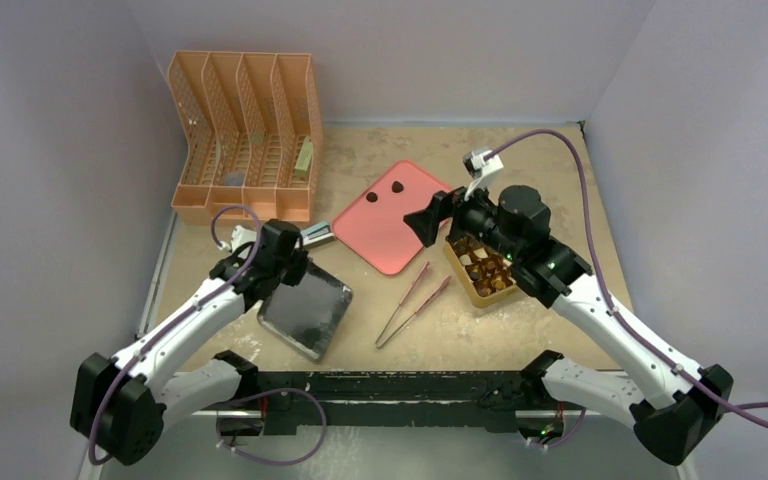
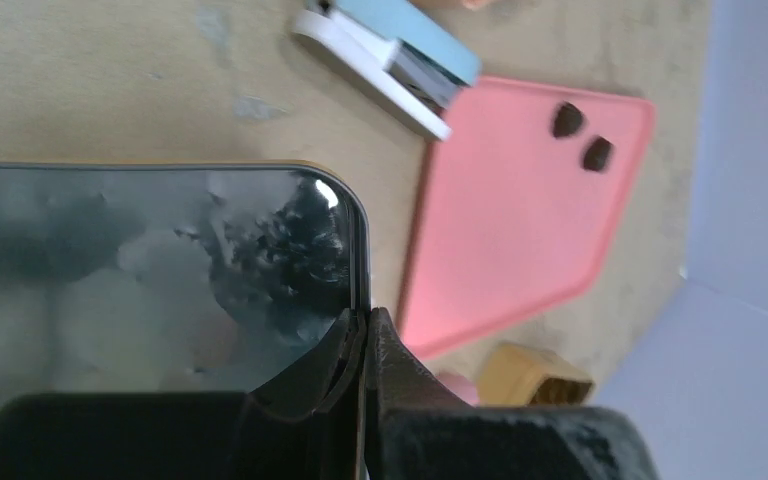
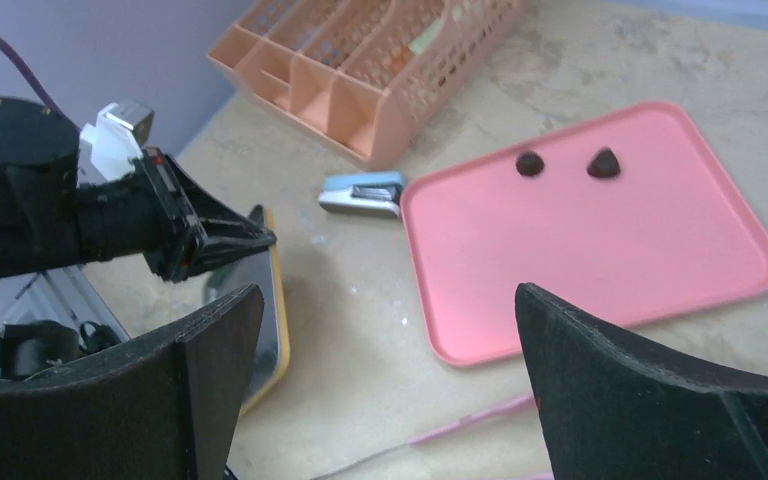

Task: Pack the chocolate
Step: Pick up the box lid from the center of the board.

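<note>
The left gripper [image 2: 365, 322] is clamped on the lid [image 2: 160, 260] corner, presumably so the box [image 2: 535, 378] can be closed later. The right gripper [image 3: 385, 300] is held fully open and empty; two chocolates [image 3: 530, 163] are seen ahead of it on the tray [image 3: 580, 260].

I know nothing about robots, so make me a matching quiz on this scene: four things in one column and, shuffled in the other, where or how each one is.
1 loose chocolates
2 shiny lid
3 stapler
4 right gripper

A jaws wide open, nothing between them
B on the pink tray
C pinched at its edge by the left gripper
D between the orange organizer and the tray

Pairs: 1-B, 2-C, 3-D, 4-A
</note>
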Robot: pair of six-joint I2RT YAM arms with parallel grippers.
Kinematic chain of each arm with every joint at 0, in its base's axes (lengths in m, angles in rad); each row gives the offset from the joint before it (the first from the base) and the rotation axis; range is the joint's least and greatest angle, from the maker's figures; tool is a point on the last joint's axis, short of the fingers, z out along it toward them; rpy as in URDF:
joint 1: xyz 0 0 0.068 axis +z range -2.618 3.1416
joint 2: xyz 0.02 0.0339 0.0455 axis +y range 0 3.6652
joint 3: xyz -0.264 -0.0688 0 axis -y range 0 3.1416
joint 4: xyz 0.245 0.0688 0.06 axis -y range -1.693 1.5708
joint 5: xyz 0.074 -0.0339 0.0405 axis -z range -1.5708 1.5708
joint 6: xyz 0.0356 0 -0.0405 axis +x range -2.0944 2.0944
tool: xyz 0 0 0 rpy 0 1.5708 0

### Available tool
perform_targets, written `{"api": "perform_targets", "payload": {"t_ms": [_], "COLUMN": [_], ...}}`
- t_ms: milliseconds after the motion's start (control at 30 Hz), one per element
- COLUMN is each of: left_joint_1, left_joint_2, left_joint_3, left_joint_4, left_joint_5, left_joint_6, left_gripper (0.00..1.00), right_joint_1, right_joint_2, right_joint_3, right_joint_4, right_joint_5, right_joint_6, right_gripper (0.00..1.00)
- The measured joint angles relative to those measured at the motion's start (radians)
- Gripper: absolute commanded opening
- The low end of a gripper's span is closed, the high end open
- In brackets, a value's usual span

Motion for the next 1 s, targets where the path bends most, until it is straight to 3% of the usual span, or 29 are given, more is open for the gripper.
{"api": "perform_targets", "payload": {"t_ms": [167,300,400,533,733,1000], "left_joint_1": [0.000,0.000,0.000,0.000,0.000,0.000], "left_joint_2": [-0.149,-0.212,-0.240,-0.272,-0.277,-0.286], "left_joint_3": [-0.003,-0.003,-0.003,-0.003,-0.003,-0.003], "left_joint_4": [0.052,0.106,0.139,0.182,0.232,0.248], "left_joint_5": [0.063,0.127,0.178,0.249,0.350,0.420], "left_joint_6": [0.047,0.117,0.172,0.235,0.272,0.318], "left_gripper": [0.00,0.00,0.00,0.00,0.00,0.00], "right_joint_1": [0.000,0.000,0.000,0.024,0.092,0.156], "right_joint_2": [0.062,0.152,0.228,0.226,0.280,0.290], "right_joint_3": [0.074,0.177,0.258,0.244,0.343,0.313], "right_joint_4": [0.079,0.071,0.051,-0.048,-0.218,-0.226], "right_joint_5": [-0.101,-0.175,-0.274,-0.477,-0.697,-0.771], "right_joint_6": [-0.042,-0.192,-0.354,-0.820,-1.240,-1.304], "right_gripper": [0.96,0.90,0.96,0.96,0.94,0.96]}}
